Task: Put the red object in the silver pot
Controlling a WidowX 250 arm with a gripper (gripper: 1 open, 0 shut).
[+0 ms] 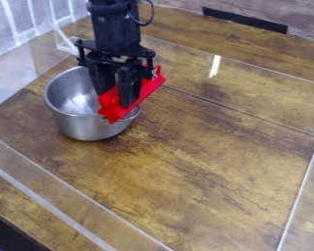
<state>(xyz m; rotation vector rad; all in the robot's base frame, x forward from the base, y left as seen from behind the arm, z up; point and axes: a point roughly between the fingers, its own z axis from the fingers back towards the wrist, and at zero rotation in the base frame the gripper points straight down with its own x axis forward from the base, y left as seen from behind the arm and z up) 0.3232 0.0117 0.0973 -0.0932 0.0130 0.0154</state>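
Observation:
The silver pot stands on the wooden table at the left, with its pale inside showing. My gripper points straight down over the pot's right rim. It is shut on the red object, a long bright red bar. The bar is held tilted: its lower end is in front of the pot's right rim and its upper end sticks out to the right, above the table. The dark fingers cover the middle of the bar.
The brown wooden table top stretches to the right and front of the pot. Pale seams and a transparent edge run along the left and front. A dark strip lies at the far back edge.

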